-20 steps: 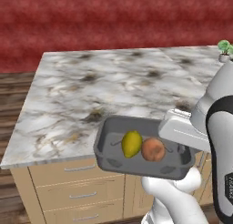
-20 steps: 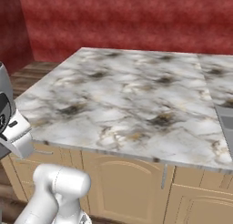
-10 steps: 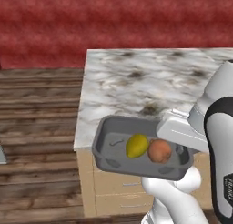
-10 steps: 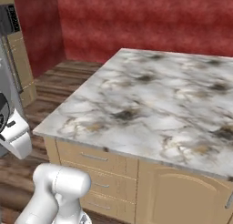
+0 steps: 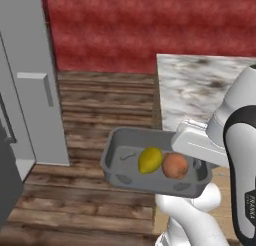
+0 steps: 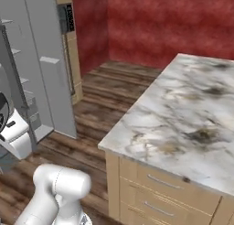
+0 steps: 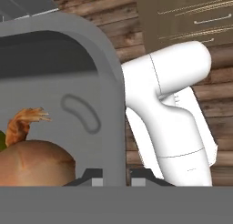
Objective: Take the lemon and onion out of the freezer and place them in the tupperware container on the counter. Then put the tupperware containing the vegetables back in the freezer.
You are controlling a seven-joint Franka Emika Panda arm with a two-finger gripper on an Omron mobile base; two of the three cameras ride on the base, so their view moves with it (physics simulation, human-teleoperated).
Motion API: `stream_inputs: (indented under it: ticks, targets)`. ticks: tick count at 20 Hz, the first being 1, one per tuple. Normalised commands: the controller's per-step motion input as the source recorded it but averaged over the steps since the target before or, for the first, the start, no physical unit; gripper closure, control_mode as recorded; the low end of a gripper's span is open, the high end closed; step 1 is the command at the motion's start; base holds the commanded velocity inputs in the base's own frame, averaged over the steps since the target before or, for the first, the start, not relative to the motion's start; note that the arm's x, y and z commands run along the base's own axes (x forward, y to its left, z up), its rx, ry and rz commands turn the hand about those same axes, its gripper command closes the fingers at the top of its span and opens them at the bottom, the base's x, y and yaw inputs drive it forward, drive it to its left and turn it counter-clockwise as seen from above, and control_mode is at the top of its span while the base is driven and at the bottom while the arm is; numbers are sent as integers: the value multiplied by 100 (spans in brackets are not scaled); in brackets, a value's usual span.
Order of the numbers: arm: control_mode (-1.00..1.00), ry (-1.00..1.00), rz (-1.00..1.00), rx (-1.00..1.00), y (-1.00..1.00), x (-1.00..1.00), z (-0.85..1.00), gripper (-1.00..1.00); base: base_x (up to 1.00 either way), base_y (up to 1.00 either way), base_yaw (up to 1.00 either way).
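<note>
- Two big fixed things frame the job: the freezer [image 6: 43, 68], tall and grey with its door swung wide and light shelves showing at its left edge, and the counter [image 6: 183, 123], a marble slab over wooden drawers. Neither will budge; wooden floor lies between them.
- Next in size, the tray [image 5: 125, 160] hangs in the air off the counter's left edge, carried over the floor, near the freezer but not yet in it.
- It looks stiff, a moulded shell that should keep its shape. Held by one wall only, I judge it will want to sag away from the grip, so level carrying matters.
- Smaller, the gripper [image 7: 111, 176] pinches the tray's right-hand wall, one tip inside and one outside, jaws pressed tight on the rim. That wall by a corner seems the sensible hold.
- Smaller again, the onion [image 5: 175, 165] sits by the gripped wall, touching the lemon [image 5: 150, 160] at the tray's middle.
- Both are round, loose and light, likely to roll toward the low side if the tray tilts; the walls should keep them in.
</note>
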Motion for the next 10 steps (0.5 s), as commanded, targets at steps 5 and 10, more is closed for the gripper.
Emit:
stream_inputs:
  ticks: [5,10]
  targets:
    - [100,0,0,0,0,0,0,100,13,100,29]
    - [100,0,0,0,0,0,0,100,36,100,33]
